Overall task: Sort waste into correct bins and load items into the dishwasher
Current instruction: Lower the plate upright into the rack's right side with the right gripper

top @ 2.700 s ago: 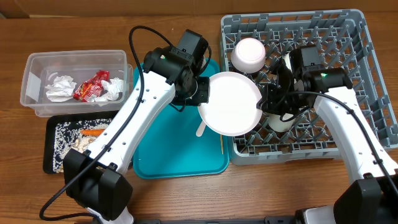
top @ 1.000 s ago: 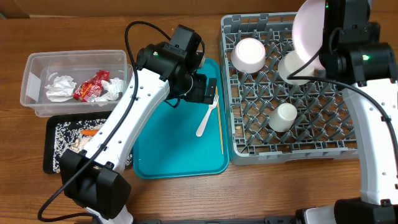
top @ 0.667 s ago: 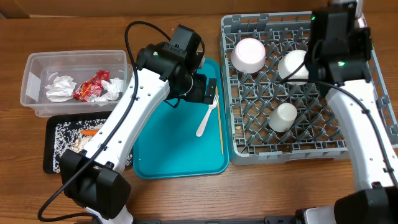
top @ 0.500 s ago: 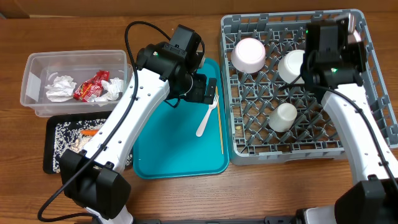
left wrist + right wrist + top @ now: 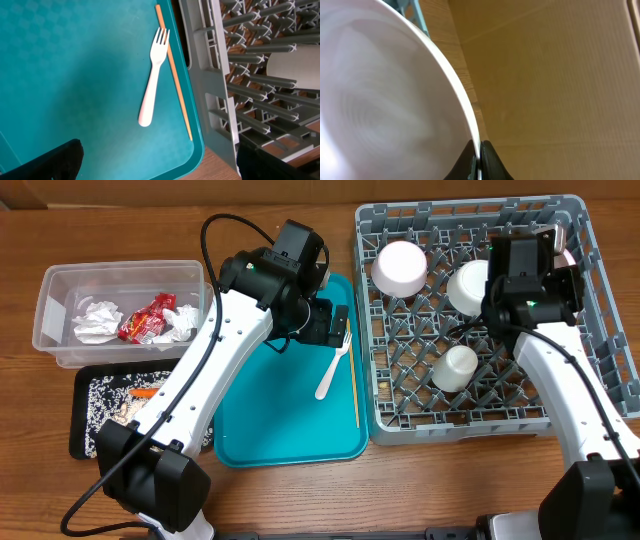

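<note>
The right pincer (image 5: pixel 479 150) is pressed together on the rim of the large pale plate (image 5: pixel 380 100). It holds the plate on edge over the far part of the grey dish rack (image 5: pixel 470 425), where two white bowls (image 5: pixel 399 268) and a small white cup (image 5: pixel 457 367) sit among the pegs. The left pincer (image 5: pixel 332 325) hangs spread wide above the teal tray (image 5: pixel 75 75), where the white fork (image 5: pixel 152 75) lies just beside the wooden chopstick (image 5: pixel 174 75), near the tray's rack-side edge.
</note>
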